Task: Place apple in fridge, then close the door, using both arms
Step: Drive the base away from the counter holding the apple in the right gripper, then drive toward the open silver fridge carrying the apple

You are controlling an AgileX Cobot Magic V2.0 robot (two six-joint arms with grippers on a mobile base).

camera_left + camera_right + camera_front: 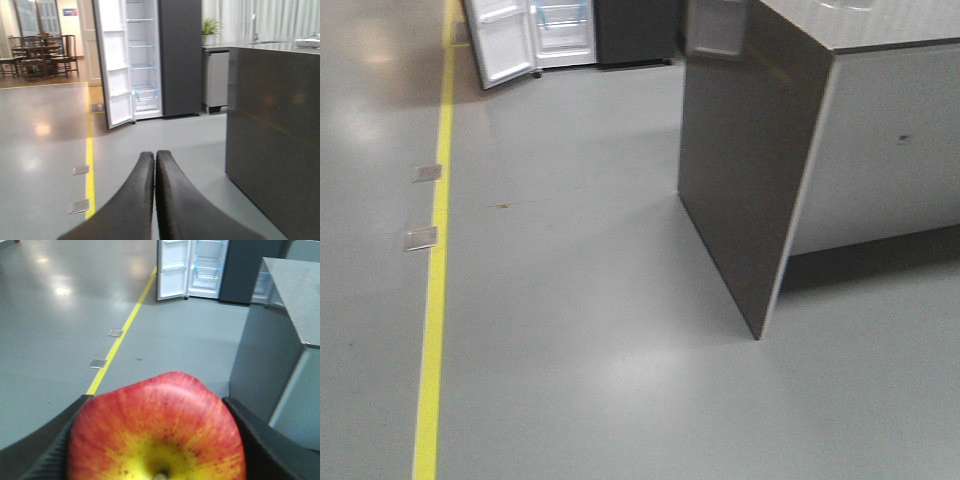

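apple [157,432] pinched between right gripper [155,405] fingers, stem end toward wrist camera, secure for carrying | left gripper [155,155] pressed together, empty, probably spare for the door [112,70] | fridge [144,60] far, door wide open at its left, shelves reachable | counter [270,130] near right | floor line [90,165] left | judged: approach stage, nothing placed yet
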